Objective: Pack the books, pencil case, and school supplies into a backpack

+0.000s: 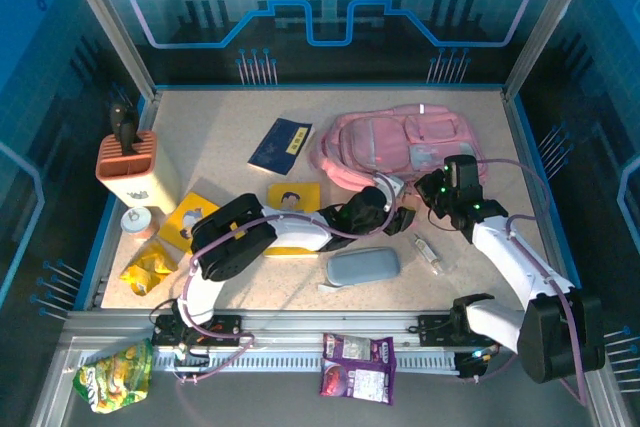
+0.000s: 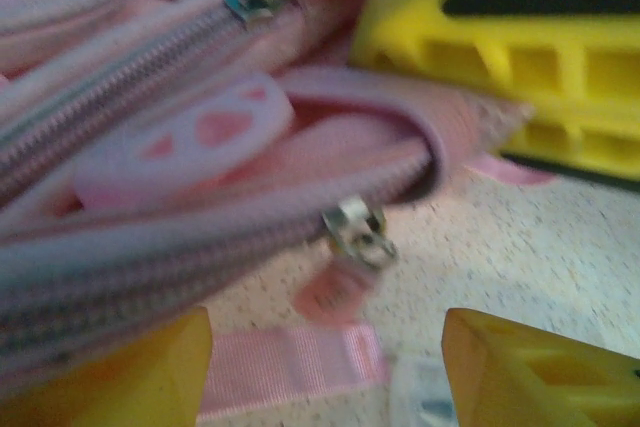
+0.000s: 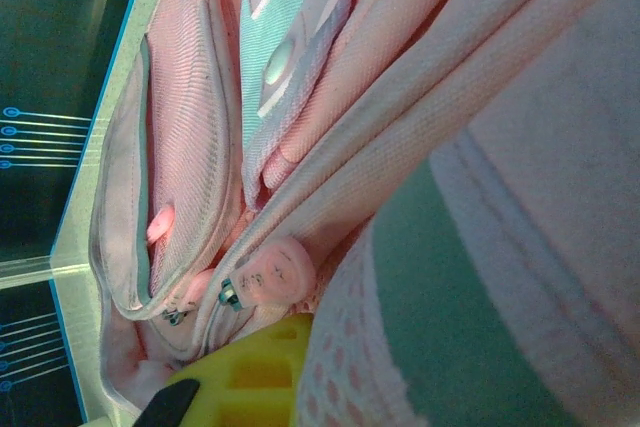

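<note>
Pink backpack [image 1: 400, 139] lies flat on the table [image 1: 220, 117], toward 1 o'clock from table centre, with its open zip edge facing 6 o'clock. Left gripper [image 1: 393, 213] is at the backpack's 6 o'clock edge. Its jaws are parted with nothing between them; in the left wrist view a silver zip slider with a pink pull [image 2: 357, 234] sits just ahead of the gap. Right gripper [image 1: 433, 193] is at the backpack's 5 o'clock edge, closed and apparently pinching the lip of the opening; in the left wrist view the lip's tip meets its yellow finger [image 2: 480, 57].

Pencil case [image 1: 362, 267] is at 6 o'clock of the left gripper, apart from it. Clear slim tube [image 1: 428, 253] is at 6 o'clock of the right gripper, near the pencil case. Navy book [image 1: 281, 145] is at 9 o'clock of the backpack. Yellow book [image 1: 296, 197] is partly under the left arm, and a second yellow one [image 1: 190, 219] lies further toward 9 o'clock.
</note>
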{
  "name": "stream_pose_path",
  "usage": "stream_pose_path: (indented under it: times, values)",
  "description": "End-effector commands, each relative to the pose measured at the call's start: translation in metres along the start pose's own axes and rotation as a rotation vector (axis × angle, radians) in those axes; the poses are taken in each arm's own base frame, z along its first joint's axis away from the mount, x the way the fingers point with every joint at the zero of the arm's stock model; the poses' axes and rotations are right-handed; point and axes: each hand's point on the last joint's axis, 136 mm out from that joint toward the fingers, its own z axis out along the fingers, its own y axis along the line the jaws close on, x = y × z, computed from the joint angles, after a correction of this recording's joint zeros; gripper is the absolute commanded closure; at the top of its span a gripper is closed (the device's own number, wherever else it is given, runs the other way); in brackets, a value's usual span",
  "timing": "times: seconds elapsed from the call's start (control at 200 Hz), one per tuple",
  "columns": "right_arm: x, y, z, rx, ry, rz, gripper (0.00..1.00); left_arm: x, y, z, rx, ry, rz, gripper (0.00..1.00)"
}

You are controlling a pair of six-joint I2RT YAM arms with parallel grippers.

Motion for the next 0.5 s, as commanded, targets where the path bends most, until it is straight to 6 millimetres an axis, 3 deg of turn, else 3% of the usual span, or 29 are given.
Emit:
stream_pose_path:
  times: [0.0, 0.315, 0.495]
  values:
    - [-0.003, 0.034, -0.013, -0.115, -0.022, -0.015, 1.0, -0.022, 0.006, 0.008, -0.07, -0.071, -0.026, 0.43]
    - [0.003, 0.026, -0.008, -0.103, -0.01, -0.014, 1.0, -0.026, 0.004, 0.021, -0.07, -0.088, -0.041, 0.63]
    - [0.005, 0.02, -0.003, -0.088, -0.002, -0.017, 1.0, -0.04, -0.006, 0.015, -0.029, -0.11, -0.053, 0.84]
